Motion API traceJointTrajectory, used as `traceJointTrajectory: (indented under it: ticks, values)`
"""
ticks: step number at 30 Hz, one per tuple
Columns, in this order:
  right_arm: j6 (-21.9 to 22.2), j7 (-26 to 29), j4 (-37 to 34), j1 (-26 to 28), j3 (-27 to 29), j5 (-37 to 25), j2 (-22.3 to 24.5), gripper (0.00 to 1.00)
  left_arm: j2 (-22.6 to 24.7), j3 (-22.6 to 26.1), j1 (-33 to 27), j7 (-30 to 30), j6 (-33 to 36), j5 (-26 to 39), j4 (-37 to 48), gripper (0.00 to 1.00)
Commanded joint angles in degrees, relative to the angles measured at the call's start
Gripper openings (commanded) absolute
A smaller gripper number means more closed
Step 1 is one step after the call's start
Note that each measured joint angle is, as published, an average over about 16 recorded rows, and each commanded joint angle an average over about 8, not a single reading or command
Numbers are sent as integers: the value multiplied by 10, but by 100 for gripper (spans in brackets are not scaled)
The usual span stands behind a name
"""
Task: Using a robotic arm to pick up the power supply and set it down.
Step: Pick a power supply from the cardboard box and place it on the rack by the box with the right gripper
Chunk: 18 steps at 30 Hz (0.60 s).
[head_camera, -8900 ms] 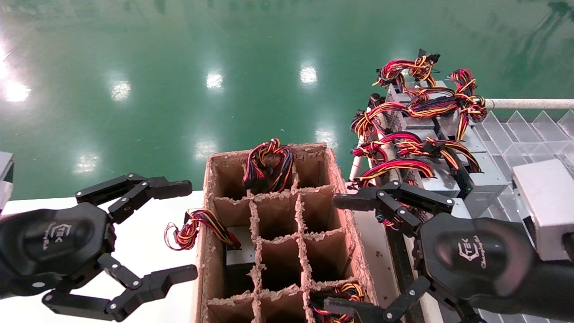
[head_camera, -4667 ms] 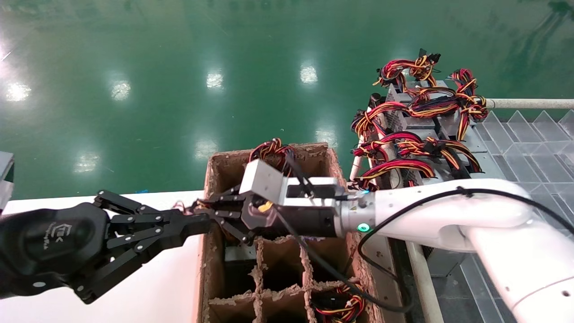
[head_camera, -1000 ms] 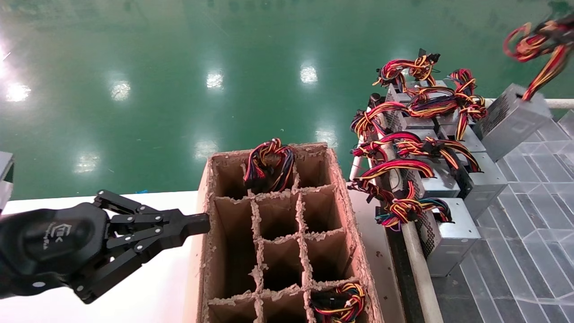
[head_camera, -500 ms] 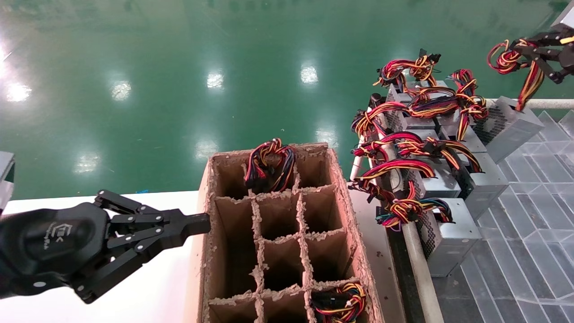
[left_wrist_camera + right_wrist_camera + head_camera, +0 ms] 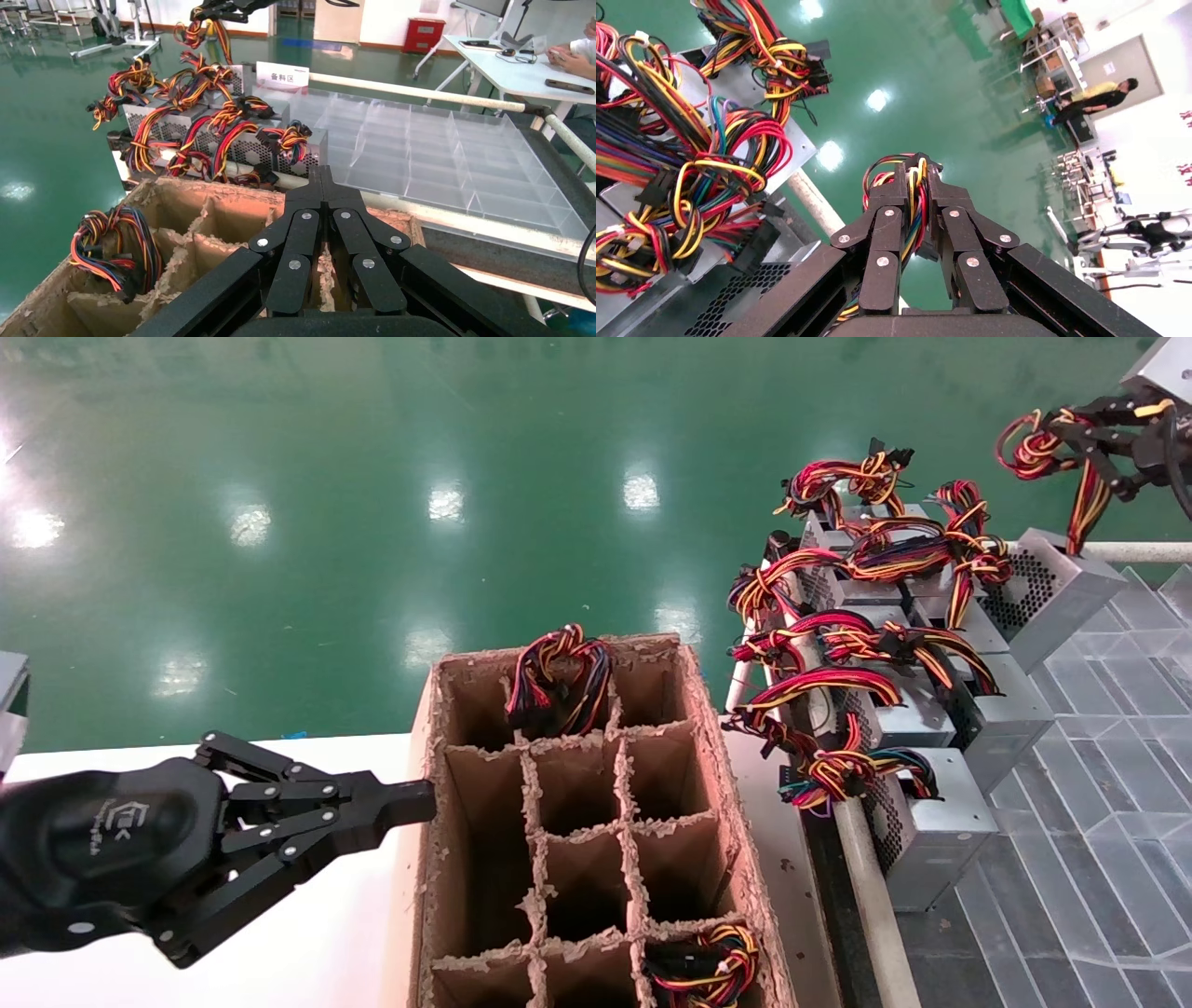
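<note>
At the top right of the head view my right gripper [image 5: 1080, 430], on the robotic arm's silver-grey wrist block [image 5: 1159, 370], is shut on a looped red, yellow and black wire bundle [image 5: 1029, 444]. The power supply [image 5: 1062, 589] hangs tilted from those wires at the far end of the row of units, its lower corner down by the clear tray. In the right wrist view the wires [image 5: 914, 184] are pinched between the right gripper's [image 5: 916, 163] fingers, with the supply's perforated side [image 5: 729, 309] below. My left gripper [image 5: 414, 800] [image 5: 321, 175] is shut and empty, its tip against the cardboard box's left wall.
The brown cardboard box [image 5: 428, 859] with grid dividers holds wire bundles in a far cell [image 5: 557, 677] and a near right cell [image 5: 703, 966]. Other power supplies [image 5: 931, 803] line the clear plastic tray [image 5: 1099, 784]. A white rail [image 5: 1150, 553] runs behind it.
Earlier my right gripper lifted the supply out of the box's left cell and carried it right. In the last second it shifted slightly left beside the row. My left gripper has closed against the box.
</note>
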Motion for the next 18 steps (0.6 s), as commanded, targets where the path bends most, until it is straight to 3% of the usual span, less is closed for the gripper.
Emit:
traceJointTrajectory:
  ticks: [1,18]
  values:
    - [-1,-13,-10,4,3,5,-3,0,0,0,0,0,0,0,0,0]
    - [7,-65,-64,28,12,16,-4,0,0,0,0,0,0,0,0,0]
